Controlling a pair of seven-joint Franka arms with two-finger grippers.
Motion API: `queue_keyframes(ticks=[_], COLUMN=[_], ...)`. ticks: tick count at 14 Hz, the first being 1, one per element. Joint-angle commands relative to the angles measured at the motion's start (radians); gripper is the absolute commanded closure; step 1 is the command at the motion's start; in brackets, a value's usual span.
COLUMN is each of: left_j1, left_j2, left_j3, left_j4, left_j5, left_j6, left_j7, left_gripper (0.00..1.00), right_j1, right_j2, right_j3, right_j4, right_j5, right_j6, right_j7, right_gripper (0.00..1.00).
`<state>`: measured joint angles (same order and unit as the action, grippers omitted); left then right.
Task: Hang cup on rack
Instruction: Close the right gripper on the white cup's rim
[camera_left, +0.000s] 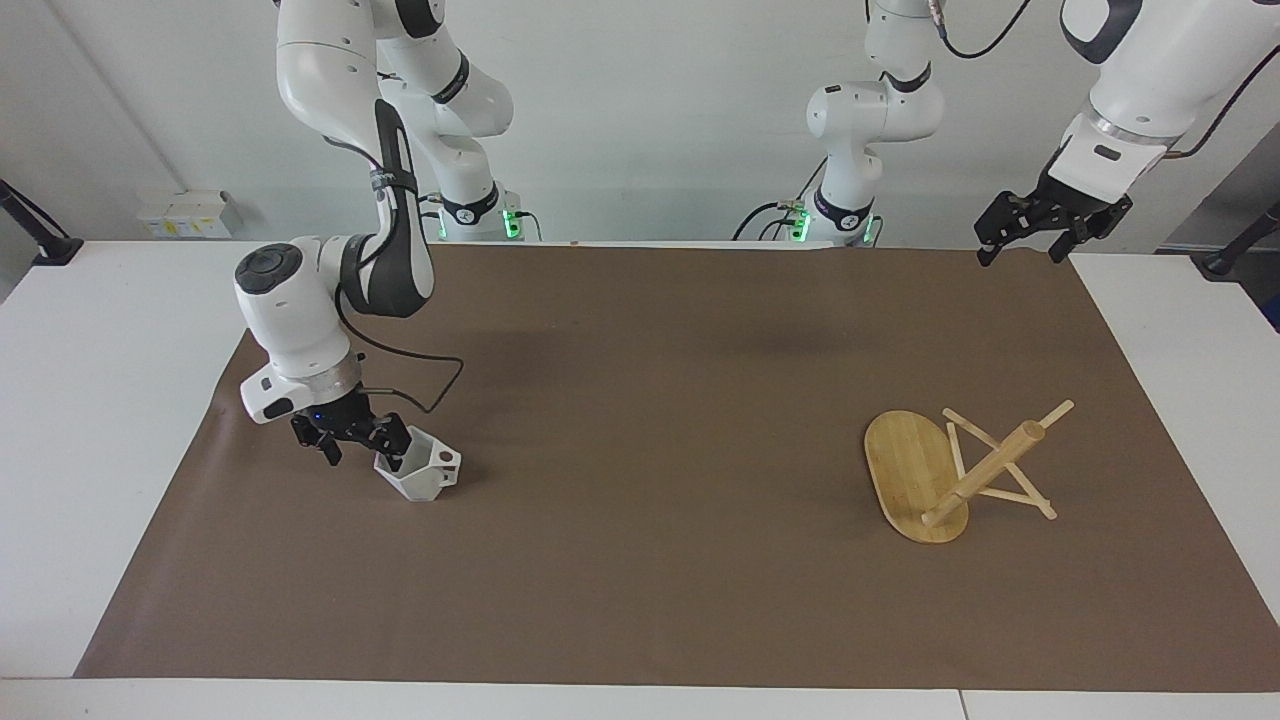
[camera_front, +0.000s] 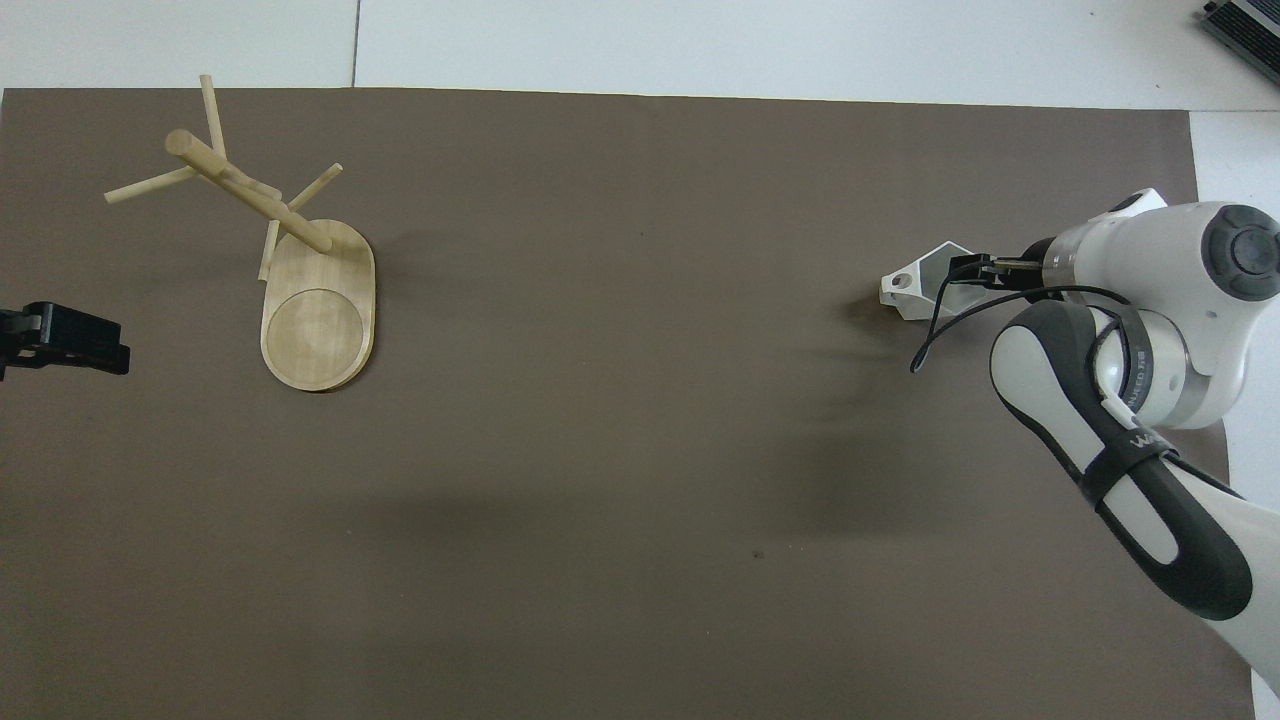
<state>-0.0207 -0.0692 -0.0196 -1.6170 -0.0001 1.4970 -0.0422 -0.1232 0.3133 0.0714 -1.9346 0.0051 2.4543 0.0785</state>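
at the cup (camera_left: 420, 473), open right gripper (camera_left: 362, 442)

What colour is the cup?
The cup is plain matte white, with no pattern. It shows best in the facing view.

No legible text or labels anywhere.

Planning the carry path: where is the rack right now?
The rack stands upright on the brown mat toward the left arm's end of the table, post rising from its base, far from the cup.
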Motion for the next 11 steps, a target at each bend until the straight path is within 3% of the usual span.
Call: queue_keyframes(ticks=[1,4,6,7,11], left_j1=[0.010,0.010,0.010,0.010,0.010], left_j2=[-0.024,-0.024,-0.024,-0.024,-0.024], left_j3=[-0.007,-0.007,-0.007,-0.007,-0.007], left_j4=[-0.023,-0.023,-0.023,-0.023,-0.023], left_j5=[0.014,0.012,0.012,0.012,0.012], left_j6=[-0.006,-0.006,-0.006,-0.006,-0.006], left_j7=[0.008,0.008,0.007,0.008,0.007], left_gripper=[0.00,0.00,0.00,0.00,0.00], right_j1=[-0.001,-0.001,-0.001,-0.001,-0.001], right_j2=[-0.003,-0.003,-0.006,-0.006,-0.011], right_j3=[0.013,0.024,0.028,0.028,0.028], right_j4=[-0.004,-0.001,0.008,0.009,0.013], right_j5=[-0.004,-0.005,-0.005,-0.005,-0.005], right_j6=[0.008,0.000,-0.017,-0.020,-0.026], right_j7=[0.030,0.027,0.027,0.026,0.026], right_gripper=[0.00,0.00,0.10,0.19,0.72])
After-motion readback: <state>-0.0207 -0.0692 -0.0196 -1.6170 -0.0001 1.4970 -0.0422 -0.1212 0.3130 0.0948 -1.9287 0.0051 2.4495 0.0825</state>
